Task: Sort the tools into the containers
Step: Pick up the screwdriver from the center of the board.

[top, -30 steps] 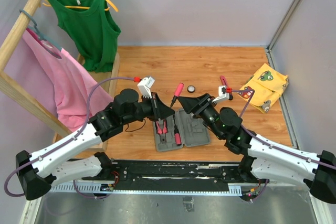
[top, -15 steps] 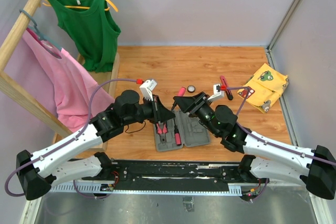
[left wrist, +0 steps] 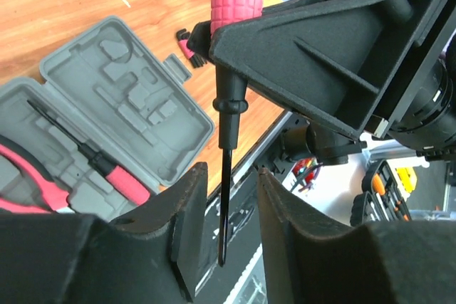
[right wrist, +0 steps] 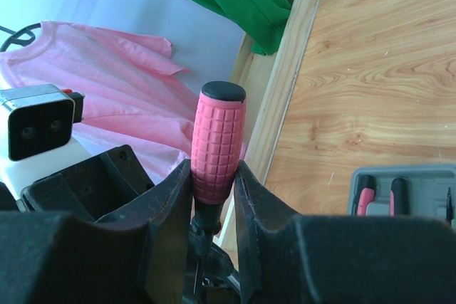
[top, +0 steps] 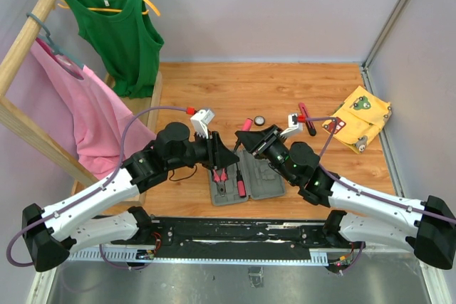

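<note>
My R gripper [right wrist: 211, 176] pinches pink screwdriver [right wrist: 219, 140] by handle. My L gripper [left wrist: 226, 201]: jaws spread, shaft between, not clamped. Screwdriver aloft by open grey case [left wrist: 71, 62]; pliers [left wrist: 21, 176], 2nd driver [left wrist: 107, 169] seated inside.

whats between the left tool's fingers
The shaft of a pink-handled screwdriver; the left tool is open around it, the right tool grips its handle. Left wrist view.

Bright, even overhead light is falling across the wooden table [top: 285, 90], casting only soft, faint shadows, while in the wrist views the near fingers [left wrist: 189, 233] are blurring dark and the pink screwdriver [right wrist: 219, 140] is showing in sharp focus.
</note>
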{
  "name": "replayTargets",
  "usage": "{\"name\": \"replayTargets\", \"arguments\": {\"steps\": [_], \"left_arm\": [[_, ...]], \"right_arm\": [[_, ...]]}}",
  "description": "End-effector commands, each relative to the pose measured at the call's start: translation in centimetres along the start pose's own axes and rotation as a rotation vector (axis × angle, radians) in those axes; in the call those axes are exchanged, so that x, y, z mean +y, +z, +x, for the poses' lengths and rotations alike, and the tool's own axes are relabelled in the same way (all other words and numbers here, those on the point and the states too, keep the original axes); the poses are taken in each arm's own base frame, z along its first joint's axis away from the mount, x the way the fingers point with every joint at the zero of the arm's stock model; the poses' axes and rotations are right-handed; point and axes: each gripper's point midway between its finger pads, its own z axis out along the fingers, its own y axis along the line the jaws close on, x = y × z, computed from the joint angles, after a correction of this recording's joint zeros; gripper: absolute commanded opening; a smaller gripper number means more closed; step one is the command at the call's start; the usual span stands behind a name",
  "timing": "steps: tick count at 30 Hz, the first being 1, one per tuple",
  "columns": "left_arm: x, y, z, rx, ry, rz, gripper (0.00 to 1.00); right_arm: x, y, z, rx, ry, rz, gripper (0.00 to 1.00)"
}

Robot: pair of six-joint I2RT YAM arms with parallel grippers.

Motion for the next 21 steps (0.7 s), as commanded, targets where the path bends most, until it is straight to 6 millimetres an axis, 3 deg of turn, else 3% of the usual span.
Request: {"name": "replayTargets", "arguments": {"steps": [1,6,13,21], "left_arm": [[-0.4,-0.6,-1.2,-0.023,0.038,-0.009,0.44],[0.4,-0.9,-2.0,-0.037,0.069,-0.08,0.61],[1.2,-0.6,-4.2,-0.045,0.173,-0.176,0.64],[4.1,-0.1,-7.0,-0.065,0.188,-0.29,0.64]], "right_arm": [[0.9,-0.2,-1.3,-0.046,-0.031,0.001,0.06],[-0.5,-0.8,-2.0,-0.064,-0.115,0.063,0.04],[-4.1,-2.2,-3.9,-0.093,-0.323,0.253,0.03],[-6.9,-4.0,-4.4,-0.001,-0.565,0.394,0.06]]}}
